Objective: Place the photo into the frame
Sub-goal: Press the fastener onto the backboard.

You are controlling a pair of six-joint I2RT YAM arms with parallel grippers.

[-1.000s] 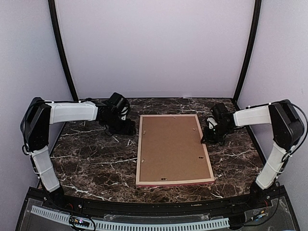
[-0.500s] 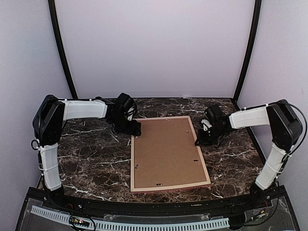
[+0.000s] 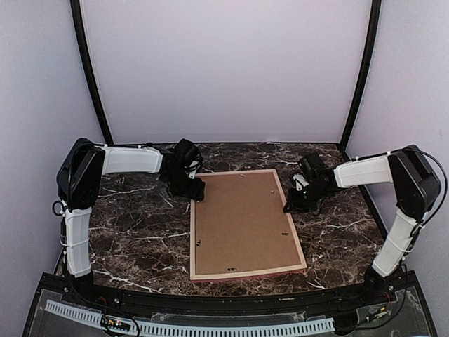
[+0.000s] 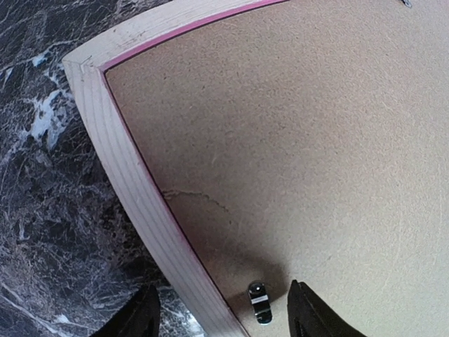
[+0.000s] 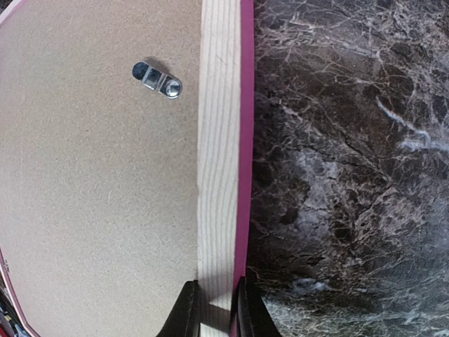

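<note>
The frame (image 3: 193, 239) lies face down on the marble table, pale wood sides and a pink edge showing. The brown backing board (image 3: 242, 221) fills its back. The photo is not in view. My left gripper (image 3: 196, 191) is open at the frame's far left corner. In the left wrist view its fingers straddle the left rail (image 4: 126, 189) and a small metal clip (image 4: 259, 303); the gripper (image 4: 221, 316) holds nothing. My right gripper (image 3: 289, 206) is shut on the frame's right rail (image 5: 219, 154), with a finger (image 5: 184, 312) on each side of it.
The dark marble table (image 3: 133, 232) lies to the left and right of the frame. A second metal clip (image 5: 158, 79) sits on the board near the right rail. Black posts and pale walls stand at the back and sides.
The frame has slid left and turned a little, with my right gripper on its rail. My left gripper has moved right to the frame's far left corner.
</note>
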